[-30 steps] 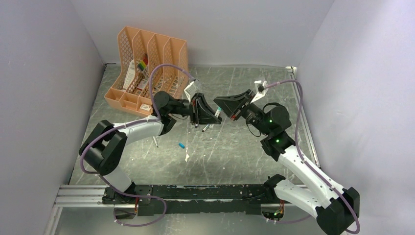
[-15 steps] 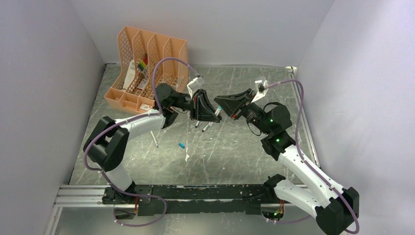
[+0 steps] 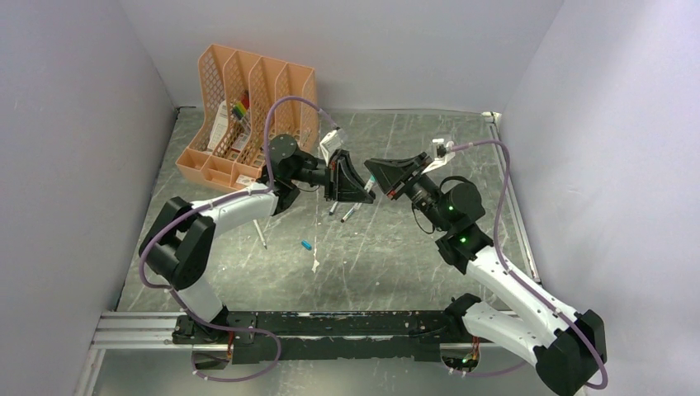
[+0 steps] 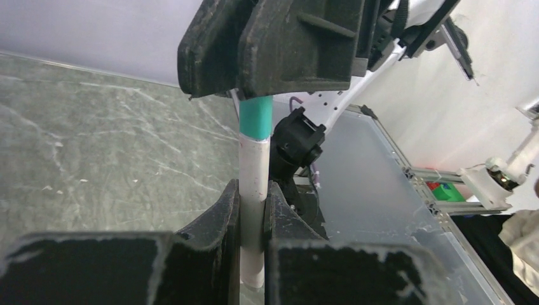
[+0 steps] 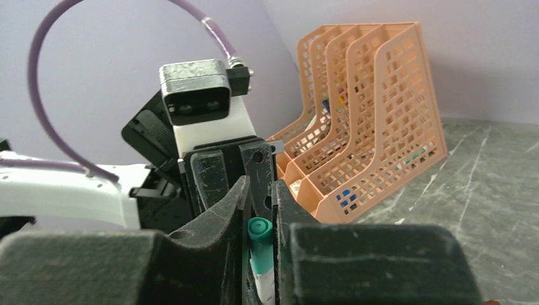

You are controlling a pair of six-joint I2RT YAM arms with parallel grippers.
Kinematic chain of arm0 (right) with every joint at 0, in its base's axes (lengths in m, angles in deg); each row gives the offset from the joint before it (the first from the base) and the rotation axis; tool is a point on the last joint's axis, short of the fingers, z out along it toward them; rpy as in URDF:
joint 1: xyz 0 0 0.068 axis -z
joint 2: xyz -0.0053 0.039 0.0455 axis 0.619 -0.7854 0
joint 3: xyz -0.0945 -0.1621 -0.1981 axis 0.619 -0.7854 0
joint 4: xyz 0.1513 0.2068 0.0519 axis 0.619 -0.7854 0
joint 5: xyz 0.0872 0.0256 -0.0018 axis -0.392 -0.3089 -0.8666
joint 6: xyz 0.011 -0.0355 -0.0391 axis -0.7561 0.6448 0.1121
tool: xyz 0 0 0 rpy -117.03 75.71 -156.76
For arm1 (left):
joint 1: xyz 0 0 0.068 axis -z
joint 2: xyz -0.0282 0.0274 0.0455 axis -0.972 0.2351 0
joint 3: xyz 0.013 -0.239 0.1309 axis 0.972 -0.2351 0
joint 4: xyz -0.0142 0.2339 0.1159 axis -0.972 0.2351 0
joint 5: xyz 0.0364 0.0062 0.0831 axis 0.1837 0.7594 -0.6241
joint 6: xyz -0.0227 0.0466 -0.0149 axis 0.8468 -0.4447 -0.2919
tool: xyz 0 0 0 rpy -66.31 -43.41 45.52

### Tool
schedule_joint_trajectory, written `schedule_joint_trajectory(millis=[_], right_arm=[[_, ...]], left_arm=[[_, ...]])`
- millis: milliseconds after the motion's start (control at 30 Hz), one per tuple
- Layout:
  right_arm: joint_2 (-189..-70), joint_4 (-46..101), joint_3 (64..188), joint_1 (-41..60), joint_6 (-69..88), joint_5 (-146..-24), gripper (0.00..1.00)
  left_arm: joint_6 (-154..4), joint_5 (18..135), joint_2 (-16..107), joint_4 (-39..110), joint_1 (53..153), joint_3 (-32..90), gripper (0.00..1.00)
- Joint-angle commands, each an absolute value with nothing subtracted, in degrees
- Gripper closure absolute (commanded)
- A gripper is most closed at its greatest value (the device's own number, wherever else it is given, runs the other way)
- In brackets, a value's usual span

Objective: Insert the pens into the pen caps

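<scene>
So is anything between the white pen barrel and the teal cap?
Nothing visible. The slim white pen barrel in the left end effector meets the stubby teal plastic cap in the right end effector directly.

Smooth plastic pen, matt cap, rough black fingers

Top camera looks down from behind; left wrist closely faces right pincer, right wrist faces left pincer.
</scene>
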State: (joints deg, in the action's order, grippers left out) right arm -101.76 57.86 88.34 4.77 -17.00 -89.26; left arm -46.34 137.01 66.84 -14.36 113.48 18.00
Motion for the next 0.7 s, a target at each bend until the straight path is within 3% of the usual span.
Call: schedule_joint_trajectory(millis=[0, 367, 567, 667], right_arm=[[-105.63, 37.31, 83.64, -1.83, -20.0, -93.23, 1.0], [-106.56, 37.34, 81.71, -5.67, -22.41, -90.09, 1.0], [-106.43, 39.84, 79.46, -6.19, -20.34, -95.53, 1.0], [-107.02, 38.62, 79.93, -6.27, -19.27, -96.36, 1.0]], left_arm=[[-53.01, 118.16, 61.02, -16.23, 113.51, 23.1, 0.93], [-50.47, 118.85, 61.21, -20.5, 111.94, 23.76, 0.93], [-37.41, 123.99, 63.76, -34.05, 108.26, 25.07, 0.93], [-38.44, 123.95, 62.73, -32.31, 107.78, 25.13, 0.93]])
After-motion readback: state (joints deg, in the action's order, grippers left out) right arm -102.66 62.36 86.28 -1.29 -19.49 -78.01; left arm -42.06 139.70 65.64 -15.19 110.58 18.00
